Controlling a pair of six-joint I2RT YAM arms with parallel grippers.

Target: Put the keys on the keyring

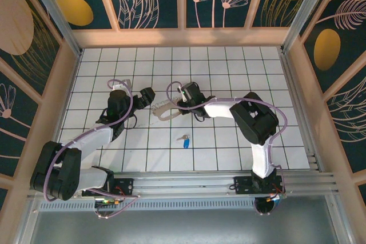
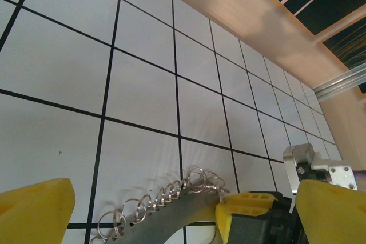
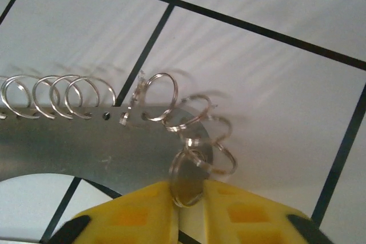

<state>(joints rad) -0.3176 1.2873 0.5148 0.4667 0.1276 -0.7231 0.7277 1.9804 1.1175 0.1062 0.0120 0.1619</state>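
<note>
Keyring [image 3: 86, 147] sits pinched in right end effector [image 3: 189, 191], blue key [image 1: 184, 139] lying apart.

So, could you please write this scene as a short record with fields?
keyring: pale loop between the two arms
key: blue head, lying on the table, apart from the keyring, not held
left jaws: wide open, yellow fingers close to the keyring
right jaws: shut on one small ring at the keyring's edge
task: key not yet on the keyring
</note>
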